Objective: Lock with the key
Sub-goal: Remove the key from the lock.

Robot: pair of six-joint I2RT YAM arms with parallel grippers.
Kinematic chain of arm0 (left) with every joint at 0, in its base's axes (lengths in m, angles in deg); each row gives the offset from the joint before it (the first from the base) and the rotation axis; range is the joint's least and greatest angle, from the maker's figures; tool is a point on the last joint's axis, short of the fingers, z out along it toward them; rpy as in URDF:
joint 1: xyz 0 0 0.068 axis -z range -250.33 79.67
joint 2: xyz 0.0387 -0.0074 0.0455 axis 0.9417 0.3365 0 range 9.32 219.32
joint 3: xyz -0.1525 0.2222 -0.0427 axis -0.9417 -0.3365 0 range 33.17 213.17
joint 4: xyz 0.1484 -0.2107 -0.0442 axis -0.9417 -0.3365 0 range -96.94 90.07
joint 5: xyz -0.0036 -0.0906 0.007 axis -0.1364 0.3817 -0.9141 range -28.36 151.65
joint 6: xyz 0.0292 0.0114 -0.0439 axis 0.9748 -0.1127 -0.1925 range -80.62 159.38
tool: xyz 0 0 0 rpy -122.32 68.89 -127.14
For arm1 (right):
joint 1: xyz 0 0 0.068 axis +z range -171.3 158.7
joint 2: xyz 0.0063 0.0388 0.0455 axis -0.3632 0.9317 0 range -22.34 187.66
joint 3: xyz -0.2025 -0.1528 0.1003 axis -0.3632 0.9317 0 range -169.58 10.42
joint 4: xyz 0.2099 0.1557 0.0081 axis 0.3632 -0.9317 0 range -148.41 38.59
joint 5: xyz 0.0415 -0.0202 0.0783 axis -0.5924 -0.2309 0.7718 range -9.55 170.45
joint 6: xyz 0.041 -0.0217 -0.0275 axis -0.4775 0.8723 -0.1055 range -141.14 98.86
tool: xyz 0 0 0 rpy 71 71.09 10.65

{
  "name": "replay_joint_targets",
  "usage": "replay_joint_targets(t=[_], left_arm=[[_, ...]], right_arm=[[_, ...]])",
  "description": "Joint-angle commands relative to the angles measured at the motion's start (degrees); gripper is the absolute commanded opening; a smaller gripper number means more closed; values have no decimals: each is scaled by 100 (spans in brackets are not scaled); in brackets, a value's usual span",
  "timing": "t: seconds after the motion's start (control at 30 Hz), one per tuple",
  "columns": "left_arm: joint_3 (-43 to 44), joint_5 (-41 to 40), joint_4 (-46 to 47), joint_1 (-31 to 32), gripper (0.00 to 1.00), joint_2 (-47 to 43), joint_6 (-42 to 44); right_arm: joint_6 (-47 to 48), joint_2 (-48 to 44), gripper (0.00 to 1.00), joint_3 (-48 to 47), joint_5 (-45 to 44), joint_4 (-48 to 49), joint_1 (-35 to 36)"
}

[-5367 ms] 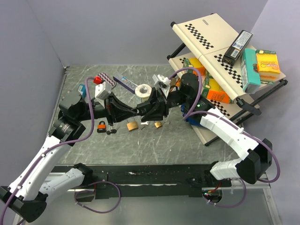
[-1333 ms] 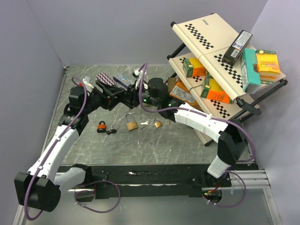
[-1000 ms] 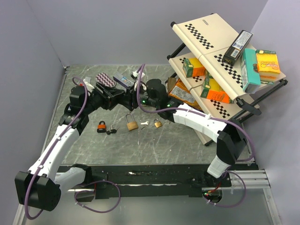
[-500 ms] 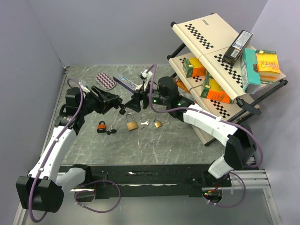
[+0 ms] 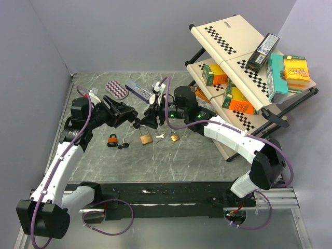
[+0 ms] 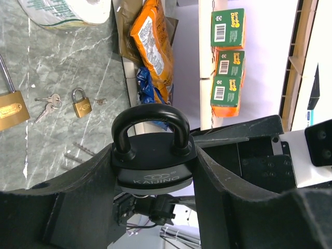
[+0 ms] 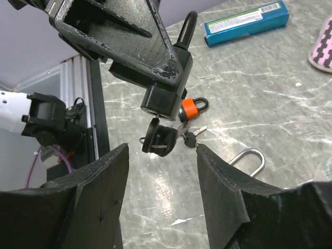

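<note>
My left gripper (image 6: 154, 150) is shut on a black padlock (image 6: 153, 174), its shackle pointing away from the wrist and pushed down into the body. In the right wrist view the same padlock (image 7: 168, 88) hangs above the table. A black-headed key (image 7: 163, 139) sticks out of its underside, with a key ring on it. My right gripper (image 7: 162, 155) is open. Its fingers stand on either side, just short of the key head, touching nothing. From above, the left gripper (image 5: 128, 115) and the right gripper (image 5: 150, 117) face each other over the table.
On the marble table lie an orange padlock with keys (image 5: 112, 139), a large brass padlock (image 5: 146, 136) with its shackle up, loose keys (image 5: 160, 136) and a small brass padlock (image 5: 175, 137). A blue box (image 5: 141, 92) and a tape roll (image 6: 62, 10) lie behind. A rack of boxes (image 5: 244, 78) stands to the right.
Both grippers have come down and a little toward the back of the table. The right gripper has opened and drawn back from the key, which stays in the padlock. The left still holds the padlock.
</note>
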Motion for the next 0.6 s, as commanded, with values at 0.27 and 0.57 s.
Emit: replay_joint_targets(t=[0.27, 0.57], left_arm=[[199, 203, 690, 31, 1, -252, 162], [305, 62, 532, 84, 1, -296, 337]], right_arm=[[-247, 277, 54, -494, 336, 242, 103], [-98, 471, 26, -635, 204, 83, 226]])
